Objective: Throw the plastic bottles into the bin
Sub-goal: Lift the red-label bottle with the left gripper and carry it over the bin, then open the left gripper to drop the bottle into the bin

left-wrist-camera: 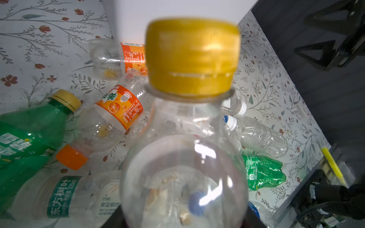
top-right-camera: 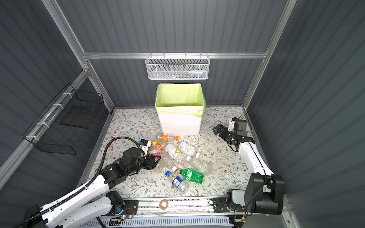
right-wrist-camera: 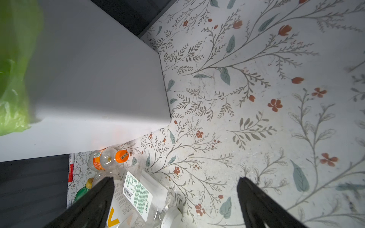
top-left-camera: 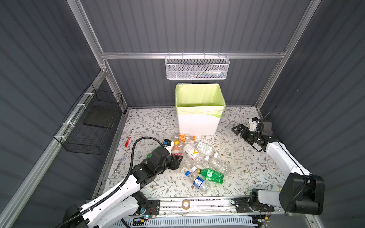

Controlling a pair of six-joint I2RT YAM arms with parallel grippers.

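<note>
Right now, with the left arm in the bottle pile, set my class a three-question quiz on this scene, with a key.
1. True or false: the right gripper is open and empty.
2. The bottle held by the left gripper has which cap colour? A blue, B yellow, C white.
3. Which thin non-bottle item lies near the table's left edge in both top views?
Key: 1 true; 2 B, yellow; 3 the red-and-white marker pen.
</note>
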